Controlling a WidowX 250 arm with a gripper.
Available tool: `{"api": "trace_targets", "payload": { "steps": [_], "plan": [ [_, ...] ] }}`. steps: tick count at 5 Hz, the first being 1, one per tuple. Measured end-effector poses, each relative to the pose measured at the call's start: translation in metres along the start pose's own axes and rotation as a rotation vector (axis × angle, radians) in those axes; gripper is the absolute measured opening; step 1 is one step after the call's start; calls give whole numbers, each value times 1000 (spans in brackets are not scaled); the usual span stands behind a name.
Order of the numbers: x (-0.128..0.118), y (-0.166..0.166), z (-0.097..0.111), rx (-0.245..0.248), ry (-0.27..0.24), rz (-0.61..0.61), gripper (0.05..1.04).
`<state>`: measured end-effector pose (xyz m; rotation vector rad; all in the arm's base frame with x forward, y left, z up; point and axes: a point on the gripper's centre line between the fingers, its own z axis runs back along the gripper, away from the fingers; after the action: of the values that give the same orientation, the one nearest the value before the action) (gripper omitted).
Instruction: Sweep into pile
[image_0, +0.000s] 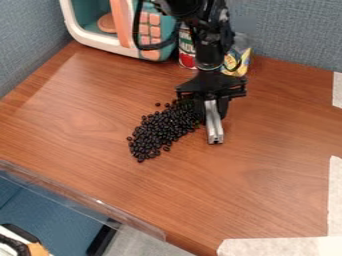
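Black beans stretch from upper right to lower left.

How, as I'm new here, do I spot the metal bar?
On the brown table, find the black end effector. The metal bar juts from it beside the black beans: straight, silver and slim, where they are small and dark.

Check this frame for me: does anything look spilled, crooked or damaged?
The black beans lie loose on the wooden tabletop, beside the metal bar in the claw, with a few strays. It resembles a spill, but fits a sweeping task. I see no damage.
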<state>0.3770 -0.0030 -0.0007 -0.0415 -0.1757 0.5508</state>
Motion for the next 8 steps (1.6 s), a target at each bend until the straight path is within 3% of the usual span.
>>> {"api": "trace_targets", "payload": {
  "steps": [3, 4, 5, 7, 8],
  "plan": [
    [-9, 41, 7, 88, -32, 44, 380],
    [-8, 43, 8, 89, -32, 24, 380],
    [-5, 38, 18, 58, -44, -11, 380],
    [-20, -17, 66, -78, -125, -213, 380],
    [-45, -26, 62, -100, -78, -308, 380]
  ]
}}
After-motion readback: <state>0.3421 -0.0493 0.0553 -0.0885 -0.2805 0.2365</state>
